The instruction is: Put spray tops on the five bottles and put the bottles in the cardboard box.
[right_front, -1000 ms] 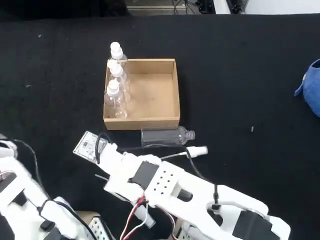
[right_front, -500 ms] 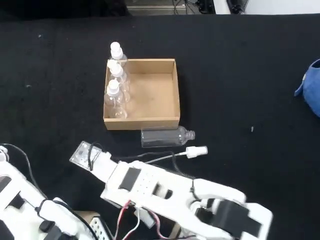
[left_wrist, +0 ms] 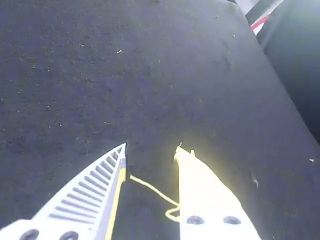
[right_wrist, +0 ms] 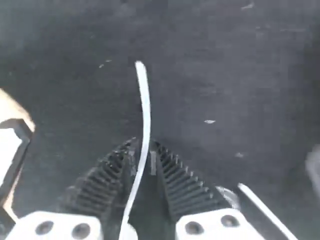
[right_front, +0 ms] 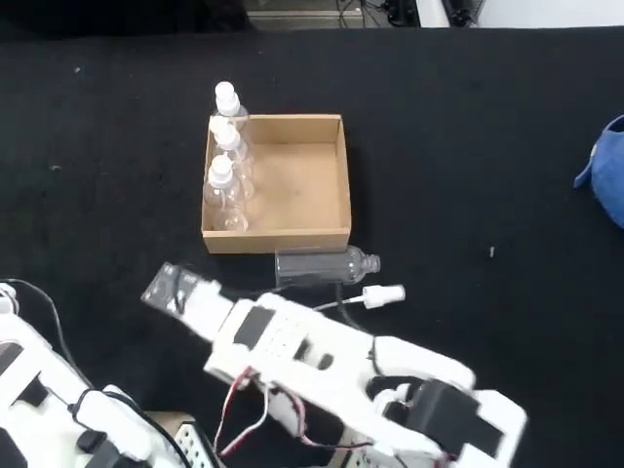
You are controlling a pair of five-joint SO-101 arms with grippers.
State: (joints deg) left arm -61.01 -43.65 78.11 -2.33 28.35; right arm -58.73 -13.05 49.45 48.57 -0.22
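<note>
high view: 1 box [right_front: 331,180], upper centre-left of frame, on the black table [right_front: 487,117]; bottles counted: 4; 3 stand capped in a line along the box's left wall: rear bottle [right_front: 227,99] at the upper left corner, inside or just outside i cannot tell; mid bottle [right_front: 228,144] and front bottle [right_front: 222,185] inside; 4th, bare bottle [right_front: 322,265], lies on its side just below the box's lower wall, neck toward frame right, no top on it; loose spray tops counted: 1, spray top [right_front: 384,294], just below the bare bottle's neck, its thin tube trailing toward frame left.

arms: 2; right arm [right_front: 331,356] runs from lower right toward centre-left, ending below the box's lower left corner; left arm [right_front: 44,390] in lower left corner.

right gripper [right_wrist: 143,146]: jaws closed, pinching 1 thin white tube [right_wrist: 145,100] that sticks out beyond the tips over the table; 1 other white strip [right_wrist: 260,205] at lower right of that view.

left gripper [left_wrist: 150,148]: jaws apart, holding nothing, above bare black table; 1 yellow thread [left_wrist: 150,187] between the jaws.

1 blue object [right_front: 606,180] at right edge, well apart from the box.
</note>
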